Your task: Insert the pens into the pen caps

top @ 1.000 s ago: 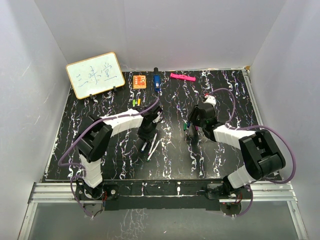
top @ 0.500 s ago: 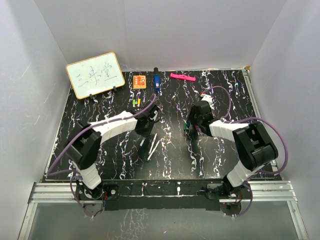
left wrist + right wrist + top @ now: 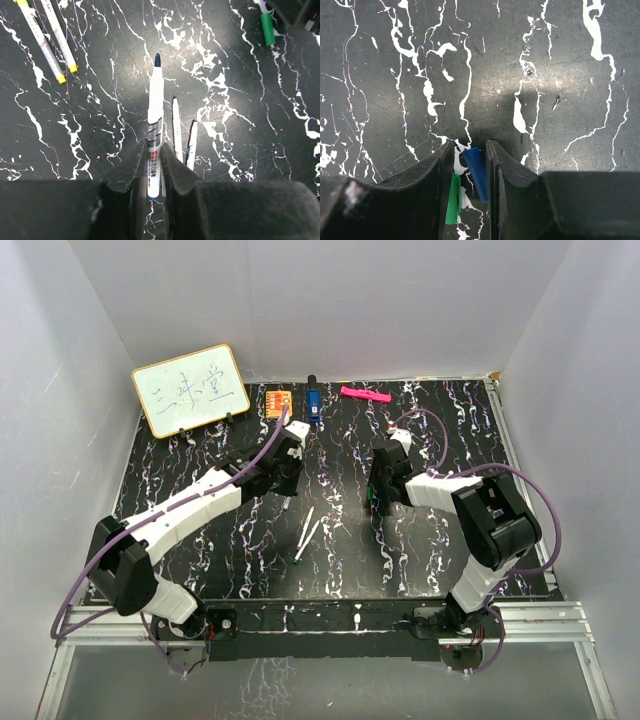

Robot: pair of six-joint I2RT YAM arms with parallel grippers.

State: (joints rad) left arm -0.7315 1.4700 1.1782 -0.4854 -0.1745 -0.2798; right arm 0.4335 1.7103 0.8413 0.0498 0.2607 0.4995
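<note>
My left gripper (image 3: 154, 161) is shut on a white pen (image 3: 155, 110) with a dark blue tip that points away from the jaws. It is held above the table. Two more pens (image 3: 176, 129) lie side by side under it, and they show on the marble in the top view (image 3: 305, 530). Two yellow-ended pens (image 3: 46, 47) lie at the upper left of the left wrist view. My right gripper (image 3: 469, 150) stands low over the table, its jaws narrow around a blue pen cap (image 3: 476, 172) and a green pen cap (image 3: 453, 197). The blue one leans on the right finger, with a gap on its left.
A whiteboard (image 3: 190, 390) stands at the back left. An orange block (image 3: 279, 402), a dark blue block (image 3: 313, 405) and a pink bar (image 3: 365, 394) lie along the back edge. A green-capped piece (image 3: 267, 27) lies near my right gripper (image 3: 380, 498). White walls enclose the table.
My left arm has stretched toward the back with the pen, away from the two pens on the table. My right gripper has come down and its jaws have narrowed around the caps.
</note>
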